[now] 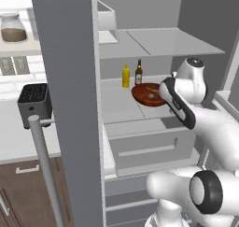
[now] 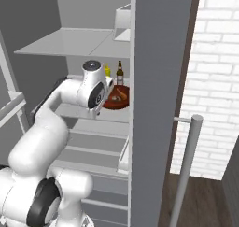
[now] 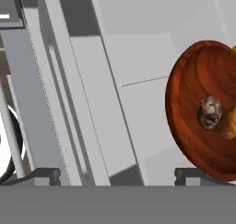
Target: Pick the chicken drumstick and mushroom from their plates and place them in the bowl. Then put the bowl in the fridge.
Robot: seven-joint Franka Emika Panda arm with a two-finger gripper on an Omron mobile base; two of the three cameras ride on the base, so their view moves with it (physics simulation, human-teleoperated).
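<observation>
Jaws spread wide, clear of the bowl (image 3: 203, 108) resting on the fridge (image 1: 70, 104) shelf; back straight out without nudging its rim

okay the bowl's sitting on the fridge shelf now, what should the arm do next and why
Probably draw the pincer straight back out of the fridge. Its jaws stand open and hold nothing, and the bowl rests on the shelf with the mushroom and chicken drumstick inside, so only a clean retreat remains.
</observation>
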